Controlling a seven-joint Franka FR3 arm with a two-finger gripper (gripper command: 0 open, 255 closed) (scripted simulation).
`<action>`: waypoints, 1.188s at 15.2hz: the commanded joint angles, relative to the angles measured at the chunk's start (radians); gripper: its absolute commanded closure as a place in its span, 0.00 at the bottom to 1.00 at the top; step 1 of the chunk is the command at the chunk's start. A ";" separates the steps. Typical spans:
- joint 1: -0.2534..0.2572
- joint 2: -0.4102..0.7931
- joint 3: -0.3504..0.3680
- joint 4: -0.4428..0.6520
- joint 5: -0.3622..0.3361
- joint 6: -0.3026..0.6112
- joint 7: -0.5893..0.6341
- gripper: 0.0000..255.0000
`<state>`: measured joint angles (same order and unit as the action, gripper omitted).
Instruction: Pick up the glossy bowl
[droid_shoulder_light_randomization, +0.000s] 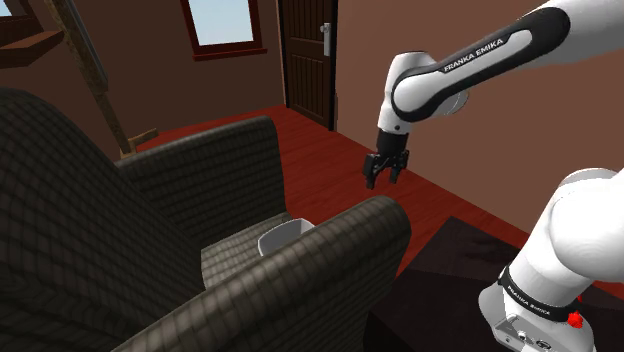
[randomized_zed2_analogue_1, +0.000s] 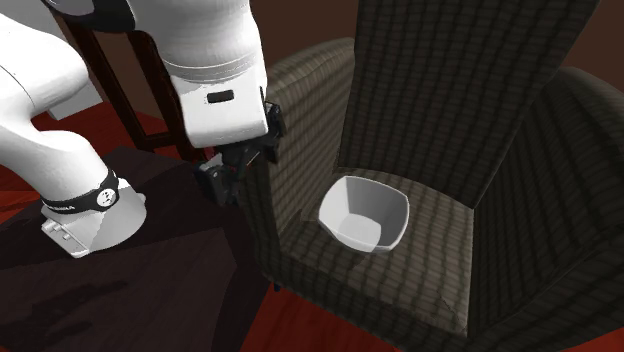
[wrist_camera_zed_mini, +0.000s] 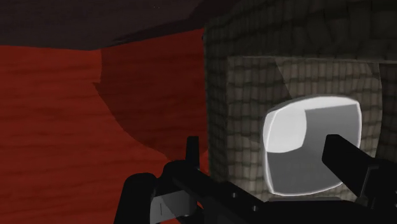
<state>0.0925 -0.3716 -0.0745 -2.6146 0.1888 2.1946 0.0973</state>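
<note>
With its claw (droid_shoulder_light_randomization: 384, 182) spread wide, the Franka arm (droid_shoulder_light_randomization: 470, 58) hovers beside a dark woven armchair (droid_shoulder_light_randomization: 200, 170) whose armrest (droid_shoulder_light_randomization: 345, 255) could block or snag a straight reach for the glossy white bowl (droid_shoulder_light_randomization: 283, 238) on its seat (randomized_zed2_analogue_1: 435, 255), at the claw's 8 o'clock in the shoulder view.

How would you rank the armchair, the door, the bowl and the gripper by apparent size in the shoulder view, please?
1. armchair
2. door
3. gripper and bowl: they look about alike. The armrest hides part of the bowl, so I would not rank them.
</note>
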 joint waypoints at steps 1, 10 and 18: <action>0.019 0.080 -0.006 0.002 0.044 0.080 -0.027 0.00; 0.099 0.450 0.010 0.119 0.329 0.322 -0.206 0.00; 0.083 0.773 0.108 0.326 0.572 0.427 -0.372 0.00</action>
<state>0.1827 0.3614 0.0192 -2.3143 0.7303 2.6094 -0.2496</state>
